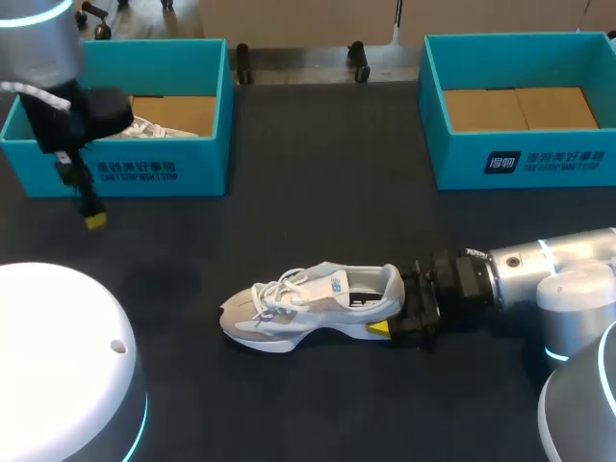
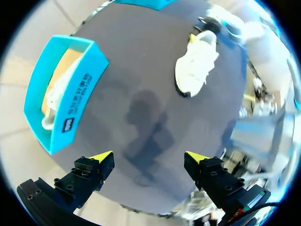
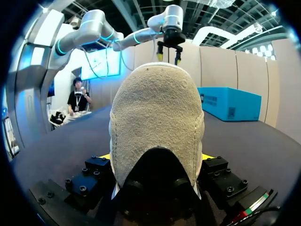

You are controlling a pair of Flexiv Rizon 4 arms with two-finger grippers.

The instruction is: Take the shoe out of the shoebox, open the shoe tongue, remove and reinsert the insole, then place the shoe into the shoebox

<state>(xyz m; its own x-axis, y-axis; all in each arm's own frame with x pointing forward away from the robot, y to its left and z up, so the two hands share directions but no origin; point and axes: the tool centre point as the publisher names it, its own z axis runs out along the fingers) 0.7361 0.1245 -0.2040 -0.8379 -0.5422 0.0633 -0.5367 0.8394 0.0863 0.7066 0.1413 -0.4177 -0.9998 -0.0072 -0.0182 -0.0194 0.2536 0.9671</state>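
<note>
A white and grey sneaker (image 1: 308,306) lies on its sole in the middle of the dark table, toe to the left. My right gripper (image 1: 391,308) comes in from the right and is shut on its heel. In the right wrist view the suede heel (image 3: 157,127) fills the space between the two fingers (image 3: 101,165), which press it from both sides. My left gripper (image 1: 93,210) hangs open and empty above the table in front of the left shoebox (image 1: 197,164). In the left wrist view its yellow tips (image 2: 104,156) stand wide apart, with the sneaker (image 2: 197,63) far ahead.
The left teal shoebox (image 2: 70,101) holds another white shoe (image 1: 159,127). A second teal shoebox (image 1: 525,164) with a bare cardboard floor stands at the back right. Between the boxes and in front of the sneaker is dark tabletop.
</note>
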